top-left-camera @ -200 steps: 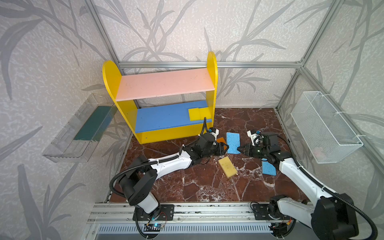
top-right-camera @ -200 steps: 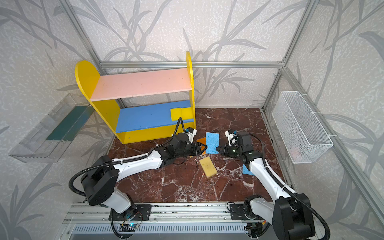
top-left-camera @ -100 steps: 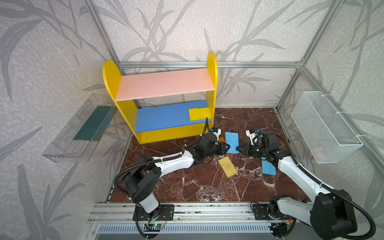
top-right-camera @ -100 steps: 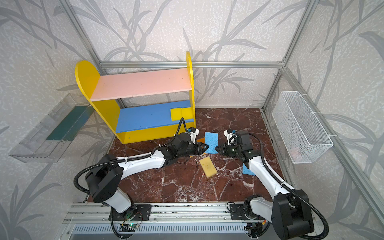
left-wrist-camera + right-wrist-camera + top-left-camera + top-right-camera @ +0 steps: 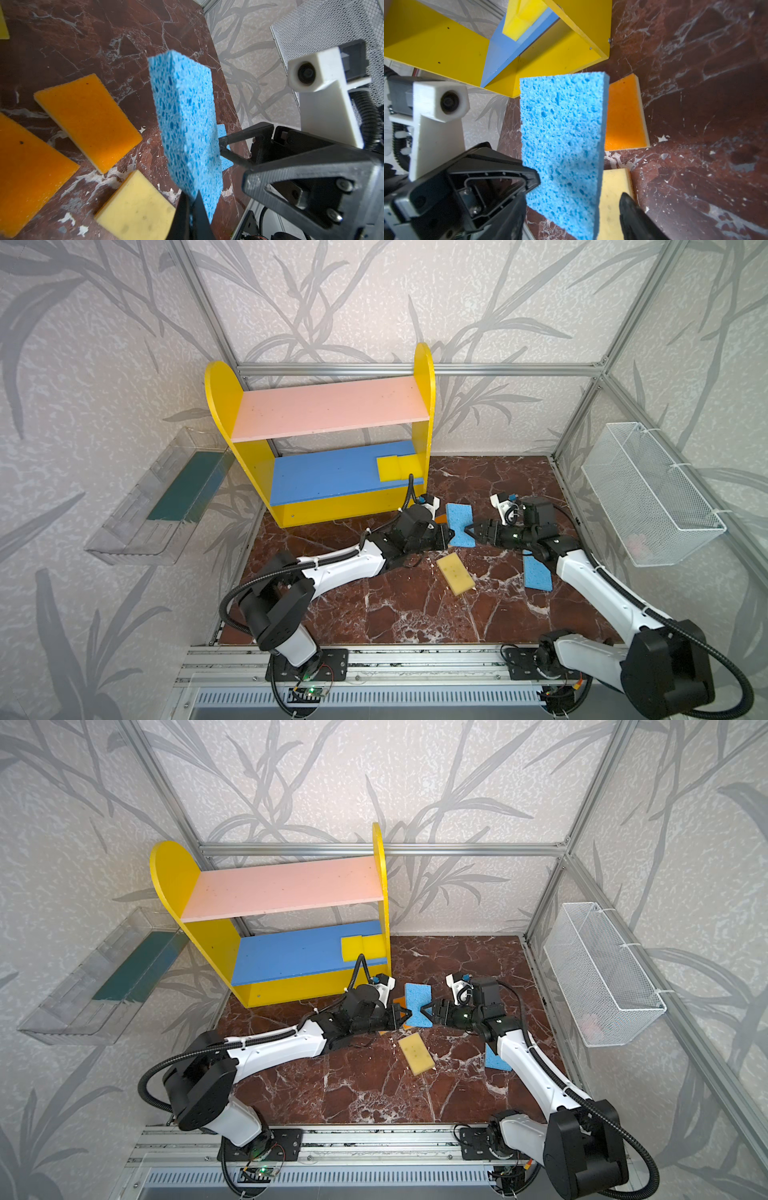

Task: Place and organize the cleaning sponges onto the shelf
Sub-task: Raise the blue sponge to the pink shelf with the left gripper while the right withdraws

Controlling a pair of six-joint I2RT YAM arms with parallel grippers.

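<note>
Blue sponge (image 5: 460, 524) is held above the marble floor (image 5: 415, 614) in both top views, just in front of the shelf's (image 5: 328, 410) right end. The left gripper (image 5: 451, 536) is on one long edge and the right gripper (image 5: 467, 529) at the opposite one. Left wrist view: the left jaws pinch the sponge's edge tight. Right wrist view: the right jaws stand spread either side of the sponge, one finger (image 5: 635, 218) clear of it.

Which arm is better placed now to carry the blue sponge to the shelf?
Left. The left jaws are shut on the blue sponge, and that arm works on the shelf's side. The right jaws stand open, not gripping it.
</note>
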